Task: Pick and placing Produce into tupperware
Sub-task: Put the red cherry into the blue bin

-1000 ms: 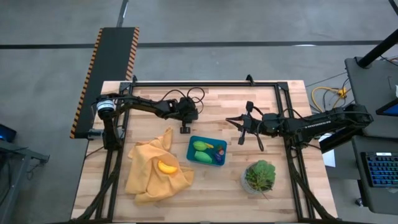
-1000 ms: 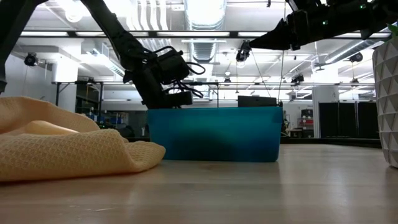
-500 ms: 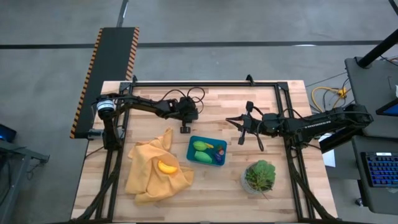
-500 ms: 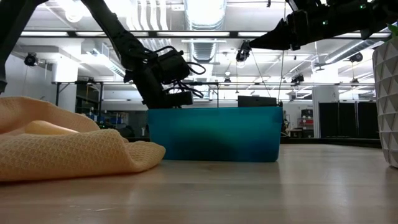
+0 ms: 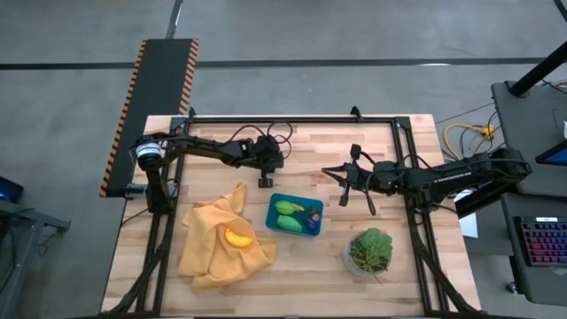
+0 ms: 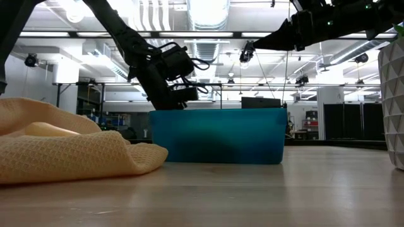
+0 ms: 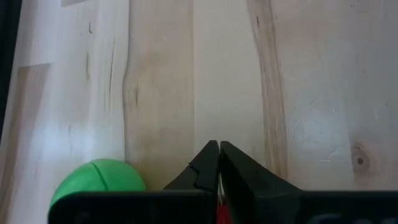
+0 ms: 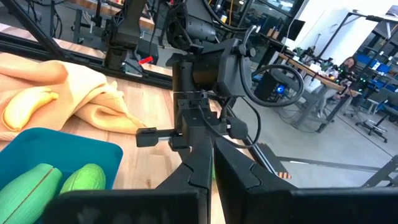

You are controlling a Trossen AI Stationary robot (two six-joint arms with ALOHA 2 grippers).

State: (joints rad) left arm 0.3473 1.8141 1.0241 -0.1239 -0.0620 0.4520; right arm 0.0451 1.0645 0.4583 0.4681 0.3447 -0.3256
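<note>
High view | left gripper [image 5: 264, 182] closed, empty | right gripper [image 5: 341, 186] closed above tupperware [image 5: 295, 214]

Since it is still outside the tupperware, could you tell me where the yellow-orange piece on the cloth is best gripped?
Grip the yellow-orange piece across its narrow middle, coming straight down from above. It lies flat and curved on the mustard cloth, its top exposed, with folds alongside that hinder a side approach.

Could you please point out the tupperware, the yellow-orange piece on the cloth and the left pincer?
tupperware [image 5: 275, 202]: high view, bare teal floor near a corner.
yellow-orange piece [image 5: 236, 237]: high view, its middle.
left pincer [image 5: 263, 182]: high view, its fingertips.
</note>
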